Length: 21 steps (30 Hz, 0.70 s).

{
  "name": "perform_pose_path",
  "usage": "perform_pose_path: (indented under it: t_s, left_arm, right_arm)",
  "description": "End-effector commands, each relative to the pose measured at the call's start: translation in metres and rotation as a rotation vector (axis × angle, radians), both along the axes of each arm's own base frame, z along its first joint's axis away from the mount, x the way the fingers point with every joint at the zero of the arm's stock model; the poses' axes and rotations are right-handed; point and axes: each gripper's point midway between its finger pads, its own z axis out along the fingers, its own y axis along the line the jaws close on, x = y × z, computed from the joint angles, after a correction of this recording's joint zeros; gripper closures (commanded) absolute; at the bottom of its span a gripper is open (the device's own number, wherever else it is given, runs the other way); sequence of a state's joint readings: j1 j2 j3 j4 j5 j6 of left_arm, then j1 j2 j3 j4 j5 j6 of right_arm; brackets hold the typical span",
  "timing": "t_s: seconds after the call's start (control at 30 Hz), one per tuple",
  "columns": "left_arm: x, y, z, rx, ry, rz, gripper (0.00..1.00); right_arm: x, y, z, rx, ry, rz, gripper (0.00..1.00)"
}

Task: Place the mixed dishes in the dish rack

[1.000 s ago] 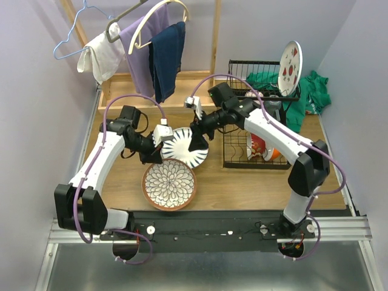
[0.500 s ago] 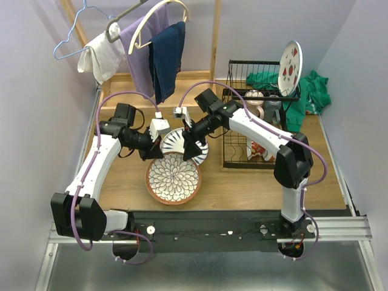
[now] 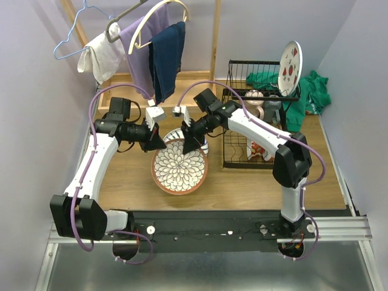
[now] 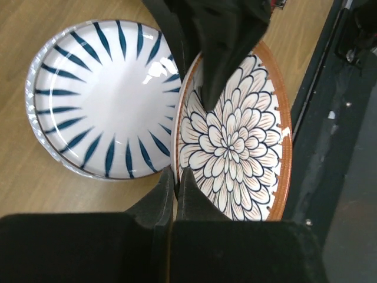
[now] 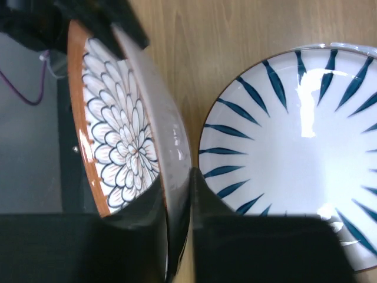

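Both arms on one dish here! The left gripper is pinched tight on the far rim of the flower-pattern plate. The right gripper has its fingers closed on either side of the same rim. The plate hangs tilted between the two of them, clear of the desk.

Just beyond the left gripper, and right beside the right one, the blue-striped plate lies flat on the wood, untouched by either.

Off to the right gripper's right sits the dish rack, and it's partly loaded. The red-fruit plate stands upright in the top tier, with the pale mug beside it. The red and orange bowls are down in the lower tier.

So by my read we're past halfway: fruit plate, mug and bowls are in. The flower plate is in hand but not yet racked, and the striped plate is waiting.

The count:
- Three plates: one racked, one held, one on the desk.
- One mug.
- Two bowls as best I can tell, since the wires hide part of them.
- One rack.
- Two grippers.
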<state>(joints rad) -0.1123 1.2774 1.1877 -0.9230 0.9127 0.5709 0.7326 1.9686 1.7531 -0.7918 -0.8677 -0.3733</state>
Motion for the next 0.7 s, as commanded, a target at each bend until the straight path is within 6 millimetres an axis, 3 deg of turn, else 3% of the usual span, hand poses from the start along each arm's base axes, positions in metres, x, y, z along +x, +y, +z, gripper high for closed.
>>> perform_pose_path:
  t_s: [0.0, 0.03, 0.1, 0.13, 0.17, 0.2, 0.27, 0.3, 0.37, 0.4, 0.47, 0.6, 0.67]
  left_arm:
    - [0.008, -0.012, 0.041, -0.126, -0.07, 0.009, 1.0]
    - [0.009, -0.011, 0.047, -0.136, -0.092, 0.036, 0.99]
    - [0.023, -0.006, 0.058, -0.158, -0.135, 0.127, 0.79]
    - [0.024, -0.003, 0.071, -0.171, -0.183, 0.163, 0.72]
    - [0.039, 0.004, 0.082, -0.163, -0.258, 0.23, 0.59]
    - [0.041, 0.006, 0.092, -0.179, -0.269, 0.277, 0.54]
    - [0.045, 0.014, 0.128, -0.205, -0.407, 0.345, 0.41]
    - [0.051, 0.022, 0.139, -0.211, -0.44, 0.421, 0.37]
    - [0.05, 0.031, 0.173, -0.251, -0.578, 0.488, 0.28]
    - [0.054, 0.038, 0.175, -0.25, -0.606, 0.533, 0.26]
    - [0.05, 0.04, 0.189, -0.276, -0.667, 0.543, 0.24]
    - [0.053, 0.034, 0.173, -0.281, -0.623, 0.518, 0.24]
    - [0.054, 0.03, 0.165, -0.285, -0.602, 0.491, 0.24]
  right_arm:
    - [0.02, 0.009, 0.008, -0.007, -0.067, -0.1, 1.0]
    - [0.021, 0.006, 0.006, -0.019, -0.066, -0.122, 1.0]
    - [0.033, 0.0, 0.016, -0.036, -0.125, -0.201, 1.0]
    - [0.035, -0.004, 0.019, -0.048, -0.14, -0.233, 1.0]
    - [0.04, -0.008, 0.024, -0.056, -0.17, -0.263, 1.0]
    - [0.053, -0.017, 0.026, -0.096, -0.232, -0.34, 1.0]
    - [0.068, -0.033, 0.054, -0.103, -0.322, -0.472, 1.0]
    - [0.086, -0.051, 0.065, -0.146, -0.407, -0.587, 0.99]
    - [0.1, -0.077, 0.105, -0.117, -0.519, -0.725, 1.0]
    - [0.114, -0.098, 0.119, -0.148, -0.591, -0.836, 0.99]
    - [0.124, -0.126, 0.152, -0.14, -0.66, -0.951, 0.99]
    - [0.132, -0.176, 0.227, -0.095, -0.807, -1.145, 0.99]
    - [0.129, -0.191, 0.245, -0.113, -0.867, -1.173, 1.0]
